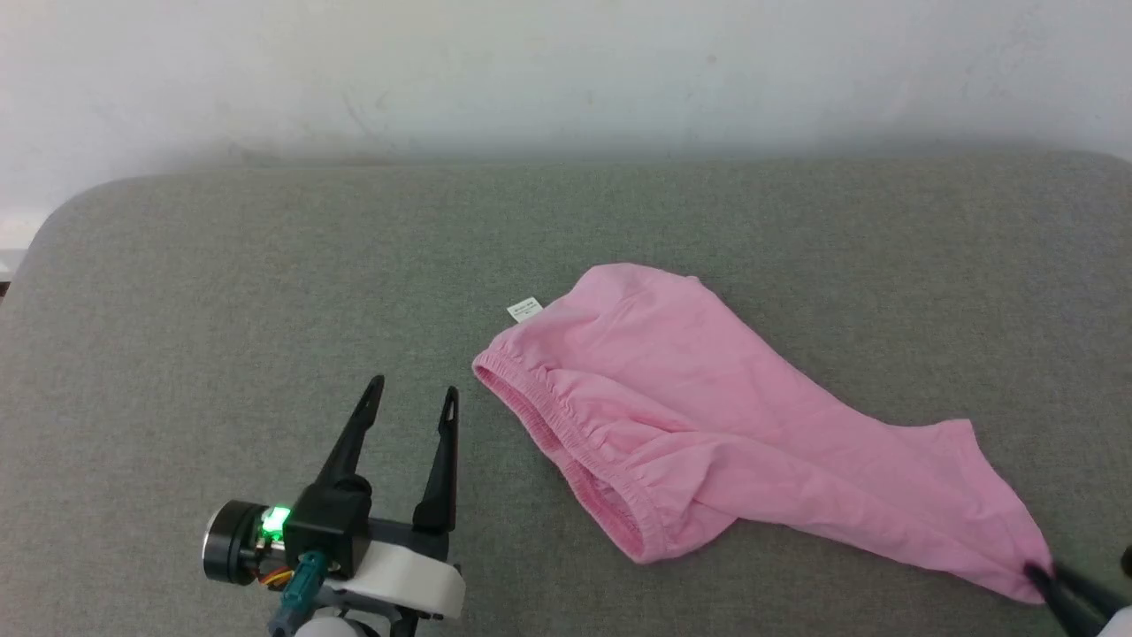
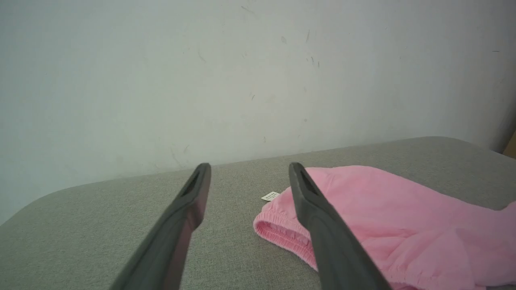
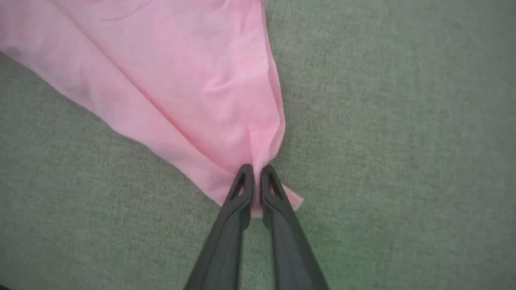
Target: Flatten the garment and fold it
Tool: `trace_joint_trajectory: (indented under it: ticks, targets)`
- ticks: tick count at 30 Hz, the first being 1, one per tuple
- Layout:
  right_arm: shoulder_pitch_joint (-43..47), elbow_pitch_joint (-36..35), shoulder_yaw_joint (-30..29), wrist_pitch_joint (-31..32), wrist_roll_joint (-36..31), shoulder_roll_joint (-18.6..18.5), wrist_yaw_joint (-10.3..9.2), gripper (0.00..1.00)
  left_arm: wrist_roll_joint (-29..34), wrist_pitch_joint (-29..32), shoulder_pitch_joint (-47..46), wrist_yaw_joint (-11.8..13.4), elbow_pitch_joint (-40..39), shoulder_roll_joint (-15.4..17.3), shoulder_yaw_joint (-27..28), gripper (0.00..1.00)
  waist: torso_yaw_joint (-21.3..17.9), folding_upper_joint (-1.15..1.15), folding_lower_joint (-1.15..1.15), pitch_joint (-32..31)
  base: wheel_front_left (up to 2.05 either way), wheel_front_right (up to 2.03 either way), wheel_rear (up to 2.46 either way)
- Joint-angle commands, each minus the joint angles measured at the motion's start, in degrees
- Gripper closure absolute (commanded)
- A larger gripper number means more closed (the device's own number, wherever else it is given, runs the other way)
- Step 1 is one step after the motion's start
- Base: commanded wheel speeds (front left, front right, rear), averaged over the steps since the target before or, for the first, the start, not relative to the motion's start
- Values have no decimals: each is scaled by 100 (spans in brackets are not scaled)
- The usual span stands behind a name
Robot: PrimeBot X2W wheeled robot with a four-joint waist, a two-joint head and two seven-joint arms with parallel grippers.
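Grey woven upholstery (image 1: 265,265) is taken as the work surface, with a pale wall (image 1: 566,71) at 12 o'clock. Pink garment (image 1: 707,398) is laid at 4 o'clock from centre in the head view, run diagonally from its waistband (image 1: 566,442) at the cloth's 9 o'clock to a leg hem (image 1: 999,531) at its 4 o'clock. It is wrinkled and bunched, not flat yet. At 7 o'clock the left gripper (image 1: 415,386) is held with fingers spread wide and nothing between them, near the waistband and not touching it. At 5 o'clock the right gripper (image 3: 254,169) is pinched nearly closed on the hem corner, with only a small tab of fabric shown past the fingers. Risks, as judged: with so thin a bite, the hem could be slipped out if tension is applied fast. With the waistband unanchored, the whole garment would likely be dragged rather than stretched. One waistband layer may be taken alone, so the opening is pulled askew. White label (image 1: 523,309) at the cloth's 10 o'clock could be snagged instead.
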Motion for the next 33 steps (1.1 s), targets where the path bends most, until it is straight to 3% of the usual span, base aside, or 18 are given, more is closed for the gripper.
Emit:
trace_joint_trajectory:
  ticks: [1, 8, 12, 17, 21, 25, 28, 33]
  targets:
    - [-10, -96, -218, -31, -210, 23, -12, 0, 46, -27, 64, 44, -2, 15, 39, 0, 8, 0, 0, -30, 0, 0, 0]
    - [-58, -1050, -1935, -274, -1446, 387, -12, 0, 44, -27, -466, 32, 146, 69, 160, 0, 123, 0, 0, -103, 0, 0, 0]
    - [-5, -1863, -2974, -386, -2435, 1162, -12, 0, -1, -27, -1110, -120, 491, 225, 254, 0, 140, 0, 0, -97, 0, 0, 0]
    - [92, -2794, -3637, -496, -3418, 2219, -12, 0, -116, 40, -2101, -453, 1374, 507, 272, 0, 74, 0, 0, -55, 0, 0, 0]
    - [121, -3359, -3963, -536, -3919, 2964, -12, 0, -211, 670, -2923, -661, 2085, 722, 80, 0, -11, 0, 0, 41, 0, 0, 0]
    - [143, -3815, -4051, -540, -4132, 3476, -12, 0, -519, 1507, -3570, -763, 2691, 802, -311, 0, -99, 0, 0, 148, 0, 0, 0]
    - [175, -3958, -3962, -541, -4239, 3651, -12, 0, -970, 2187, -3938, -776, 3085, 893, -1011, 0, -199, 0, 0, 233, 0, 0, 0]
    - [79, -4065, -3750, -541, -4365, 3785, -12, 0, -2231, 3323, -4398, -778, 3543, 1159, -2167, 0, -428, 0, 0, 419, 0, 0, 0]
